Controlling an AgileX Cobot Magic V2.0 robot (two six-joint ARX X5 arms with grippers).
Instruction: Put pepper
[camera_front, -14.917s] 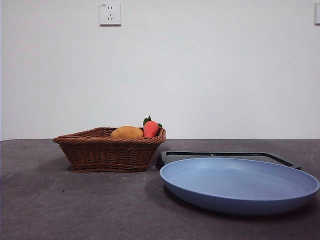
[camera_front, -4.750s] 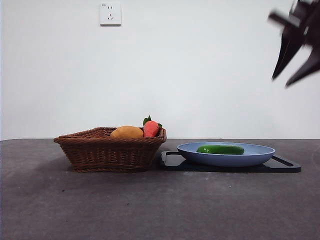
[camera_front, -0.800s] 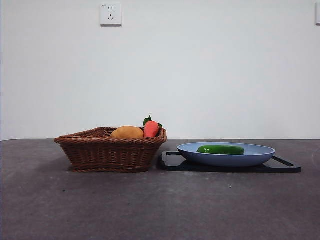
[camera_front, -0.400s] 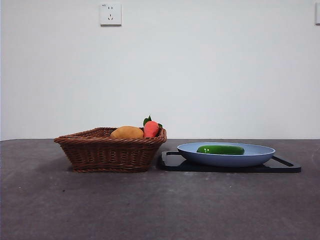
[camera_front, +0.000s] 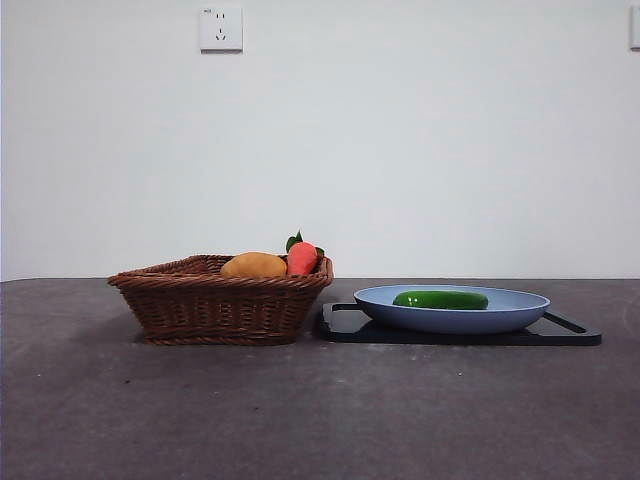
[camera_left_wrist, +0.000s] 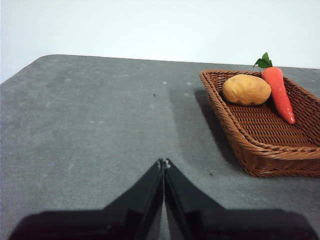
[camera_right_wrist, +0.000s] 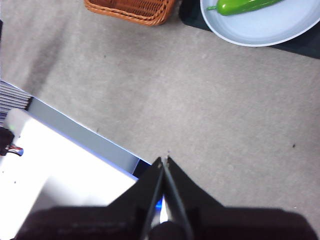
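Observation:
The glossy dark green pepper (camera_front: 441, 299) lies in the blue plate (camera_front: 520, 310), which sits on a black tray (camera_front: 345, 325) at the right of the table. The pepper (camera_right_wrist: 245, 6) and the plate (camera_right_wrist: 270, 30) also show in the right wrist view. My right gripper (camera_right_wrist: 164, 160) is shut and empty, held back over the table's near edge, far from the plate. My left gripper (camera_left_wrist: 163, 162) is shut and empty above bare table, apart from the basket. Neither gripper shows in the front view.
A brown wicker basket (camera_front: 215, 305) stands left of the tray and holds a yellow-orange fruit (camera_front: 254, 265) and a red-orange fruit with green leaves (camera_front: 301, 257). The basket (camera_left_wrist: 235, 135) shows in the left wrist view. A white box (camera_right_wrist: 50, 170) lies below the table's edge.
Across the last few front views nothing on the table has moved. Earlier the blue plate stood empty nearer the camera; then it sat on the tray with the pepper in it, and an arm withdrew at the upper right.

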